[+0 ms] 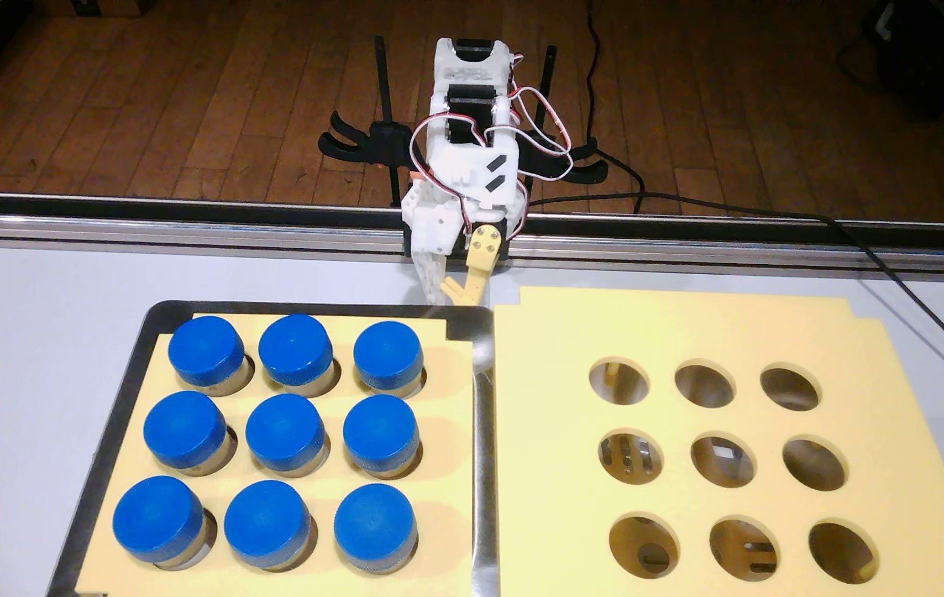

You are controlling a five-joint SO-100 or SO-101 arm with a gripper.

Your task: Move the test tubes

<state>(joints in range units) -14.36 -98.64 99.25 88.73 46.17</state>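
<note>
Dark wooden plank floor [171, 103], pale grey table [56, 275], metal rail [171, 221]

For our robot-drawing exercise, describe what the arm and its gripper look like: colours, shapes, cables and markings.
The arm is made of blocky white plastic shells around black motors. Thin red-and-white cables loop along its sides. Two slanted black stripes mark its front shell. The gripper has one white ribbed finger and one pale yellow finger fixed with round screws.
</note>
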